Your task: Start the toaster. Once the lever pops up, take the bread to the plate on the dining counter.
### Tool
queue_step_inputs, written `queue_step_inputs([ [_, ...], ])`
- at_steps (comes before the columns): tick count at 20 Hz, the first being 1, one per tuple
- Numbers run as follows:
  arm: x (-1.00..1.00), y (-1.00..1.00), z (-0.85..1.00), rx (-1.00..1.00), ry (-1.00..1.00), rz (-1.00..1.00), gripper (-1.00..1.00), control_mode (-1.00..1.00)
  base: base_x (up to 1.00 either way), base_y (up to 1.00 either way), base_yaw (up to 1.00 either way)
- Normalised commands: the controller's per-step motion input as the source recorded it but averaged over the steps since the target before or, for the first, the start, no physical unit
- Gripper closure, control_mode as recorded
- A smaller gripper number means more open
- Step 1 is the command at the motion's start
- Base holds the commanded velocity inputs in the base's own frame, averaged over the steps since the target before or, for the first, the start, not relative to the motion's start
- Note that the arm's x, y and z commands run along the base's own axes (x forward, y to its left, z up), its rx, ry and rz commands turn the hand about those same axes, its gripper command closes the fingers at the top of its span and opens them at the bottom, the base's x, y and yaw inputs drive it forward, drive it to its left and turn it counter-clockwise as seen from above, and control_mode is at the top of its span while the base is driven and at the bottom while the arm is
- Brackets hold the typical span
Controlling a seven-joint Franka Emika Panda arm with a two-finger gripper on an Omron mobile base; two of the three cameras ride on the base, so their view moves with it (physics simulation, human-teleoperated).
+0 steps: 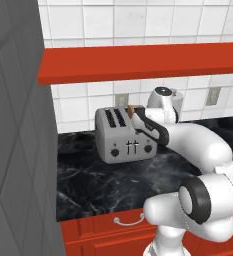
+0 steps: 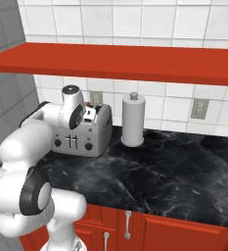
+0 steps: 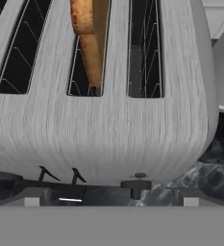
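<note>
Hovering just above the toaster, the tool has its jaws spread wide and holds nothing. Bread stands upright in one slot, on the black marble worktop.

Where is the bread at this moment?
The bread stands in a slot of the toaster, on the black countertop, left of the paper towel roll.

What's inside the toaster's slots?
One slot of the toaster holds the bread, a golden-brown slice sticking up out of it. The slots on either side show just dark wire racks. The bottom of the bread is hidden down in its slot.
</note>
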Motion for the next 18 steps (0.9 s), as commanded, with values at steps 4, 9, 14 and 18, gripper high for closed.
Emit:
queue_step_inputs([
  [4, 0.00, 0.00, -0.04, 0.00, 0.00, 0.00, -1.00, -1.00, 0.00, 0.00, 0.00],
  [9, 0.00, 0.00, -0.12, 0.00, 0.00, 0.00, -1.00, -1.00, 0.00, 0.00, 0.00],
  [14, 0.00, 0.00, -0.21, 0.00, 0.00, 0.00, -1.00, -1.00, 0.00, 0.00, 0.00],
  [18, 0.00, 0.00, -0.13, 0.00, 0.00, 0.00, -1.00, -1.00, 0.00, 0.00, 0.00],
])
